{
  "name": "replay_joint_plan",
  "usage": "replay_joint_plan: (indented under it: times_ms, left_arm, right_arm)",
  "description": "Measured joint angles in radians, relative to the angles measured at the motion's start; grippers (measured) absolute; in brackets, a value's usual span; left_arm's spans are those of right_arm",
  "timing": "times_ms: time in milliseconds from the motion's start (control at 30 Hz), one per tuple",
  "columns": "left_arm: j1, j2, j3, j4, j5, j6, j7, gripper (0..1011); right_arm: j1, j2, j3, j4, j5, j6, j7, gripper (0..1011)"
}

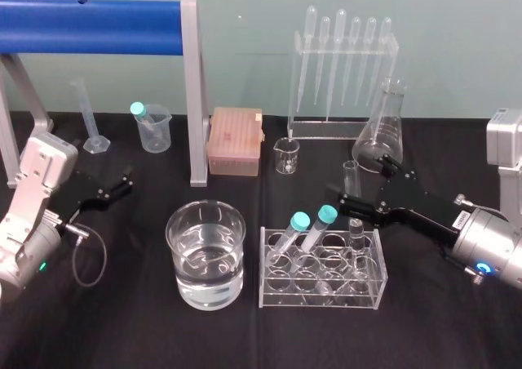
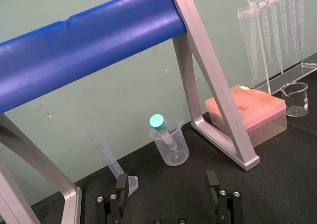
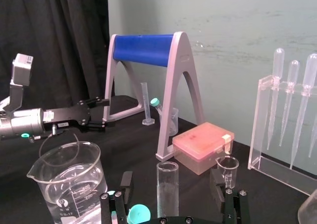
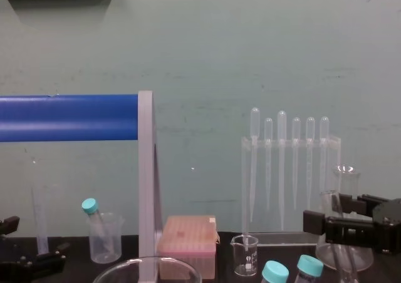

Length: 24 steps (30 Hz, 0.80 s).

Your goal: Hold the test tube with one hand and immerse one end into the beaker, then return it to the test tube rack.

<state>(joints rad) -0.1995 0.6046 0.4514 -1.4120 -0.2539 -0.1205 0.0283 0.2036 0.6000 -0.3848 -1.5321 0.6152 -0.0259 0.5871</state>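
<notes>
The test tube (image 1: pixel 353 191) stands upright in the right end of the clear test tube rack (image 1: pixel 322 291). Its open rim rises above the rack. My right gripper (image 1: pixel 359 180) is open around the tube's upper part. In the right wrist view the tube (image 3: pixel 167 187) stands between the two fingers (image 3: pixel 126 184) with a gap on each side. The beaker (image 1: pixel 205 255), wide and partly filled with clear liquid, sits just left of the rack. My left gripper (image 1: pixel 122 183) is open and parked at the far left, nothing between its fingers (image 2: pixel 121 184).
Two teal-capped tubes (image 1: pixel 312 222) lean in the rack's left half. Behind stand a small beaker (image 1: pixel 286 155), a pink tip box (image 1: pixel 235 140), a conical flask (image 1: pixel 382 128) and a pipette stand (image 1: pixel 342 75). A blue-barred frame (image 1: pixel 192 91), plastic cup (image 1: pixel 152 128) and measuring cylinder (image 1: pixel 90 116) stand back left.
</notes>
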Motion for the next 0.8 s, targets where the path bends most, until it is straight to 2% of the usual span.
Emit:
replay_joint_plan:
  times_ms: [800]
  left_arm:
    - [0.0, 0.0, 0.0, 0.0, 0.0, 0.0, 0.0, 1000]
  right_arm:
    - [0.014, -0.006, -0.008, 0.022, -0.007, 0.022, 0.007, 1000]
